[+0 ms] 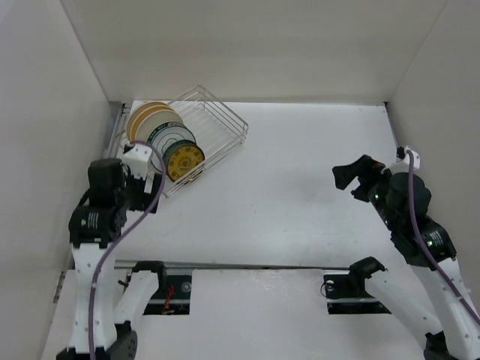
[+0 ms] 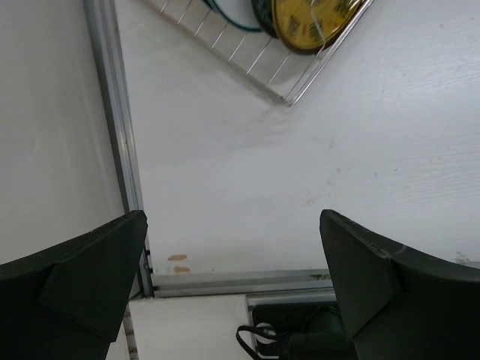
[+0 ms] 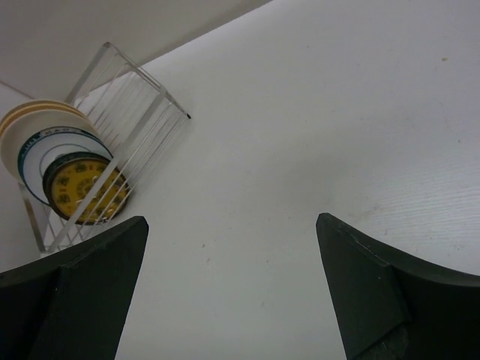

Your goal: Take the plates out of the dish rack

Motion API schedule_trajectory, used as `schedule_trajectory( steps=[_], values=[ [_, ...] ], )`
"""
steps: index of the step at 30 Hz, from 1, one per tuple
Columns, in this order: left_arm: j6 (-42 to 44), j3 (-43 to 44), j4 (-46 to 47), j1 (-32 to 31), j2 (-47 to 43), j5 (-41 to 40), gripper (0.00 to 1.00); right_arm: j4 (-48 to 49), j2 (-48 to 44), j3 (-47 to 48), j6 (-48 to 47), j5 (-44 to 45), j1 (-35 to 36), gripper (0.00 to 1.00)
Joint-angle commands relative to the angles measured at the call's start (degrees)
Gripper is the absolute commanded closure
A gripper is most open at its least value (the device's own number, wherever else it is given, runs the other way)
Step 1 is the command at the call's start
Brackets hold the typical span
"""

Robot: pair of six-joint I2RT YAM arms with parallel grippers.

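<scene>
The dish rack (image 1: 225,120) stands askew at the table's back left, with four plates upright in its left end. From back to front they are two cream and tan plates (image 1: 148,116), a white plate with a dark patterned rim (image 1: 171,137) and a small mustard-yellow plate (image 1: 184,159). My left gripper (image 1: 146,184) is just left of the rack's near corner (image 2: 289,97), open and empty (image 2: 232,217). My right gripper (image 1: 352,171) hovers over bare table at the right, open and empty (image 3: 232,220), facing the rack (image 3: 150,112) and the yellow plate (image 3: 84,187).
White walls close in the left, back and right of the table. A metal rail (image 2: 112,112) runs along the left edge and another (image 1: 240,265) along the near edge. A purple cable (image 1: 112,247) hangs off the left arm.
</scene>
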Motion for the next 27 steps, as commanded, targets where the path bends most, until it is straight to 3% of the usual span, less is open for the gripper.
schedule_trajectory(
  steps=[1, 4, 7, 8, 9, 12, 17, 24, 27],
  values=[
    [-0.3, 7.4, -1.0, 0.2, 10.2, 6.3, 0.01, 2.8, 6.1, 5.5, -7.2, -1.0, 0.5, 0.00],
    [-0.3, 13.0, -1.6, -0.3, 19.5, 7.5, 0.01, 2.8, 12.1, 8.8, -9.9, -3.3, 0.5, 0.00],
    [3.9, 18.6, -4.6, -0.3, 28.5, 8.1, 0.38, 5.0, 16.7, 10.1, -10.4, -5.1, 0.5, 0.00],
    [3.9, 19.7, -4.7, -0.3, 30.5, 8.1, 0.39, 5.9, 17.7, 10.7, -10.4, -5.8, 0.5, 0.00],
    [4.6, 20.7, -5.2, -0.3, 32.2, 9.0, 0.46, 6.8, 18.5, 10.7, -10.4, -5.8, 0.5, 0.00],
    [7.6, 23.4, -3.0, -0.9, 36.8, 11.1, 0.46, 11.5, 20.2, 10.7, -11.1, -6.7, 0.5, 0.00],
    [7.6, 25.6, 2.2, -3.9, 41.5, 12.5, 0.65, 16.5, 22.2, 9.7, -11.1, -8.3, 0.5, 0.00],
    [5.2, 28.6, 8.0, -4.7, 52.1, 12.5, 0.62, 21.1, 22.7, 7.6, -12.1, -6.3, 0.5, 0.00],
    [5.2, 29.2, 10.9, -4.7, 55.1, 11.9, 0.65, 21.1, 23.2, 7.0, -12.1, -6.8, 0.5, 0.00]
  ],
)
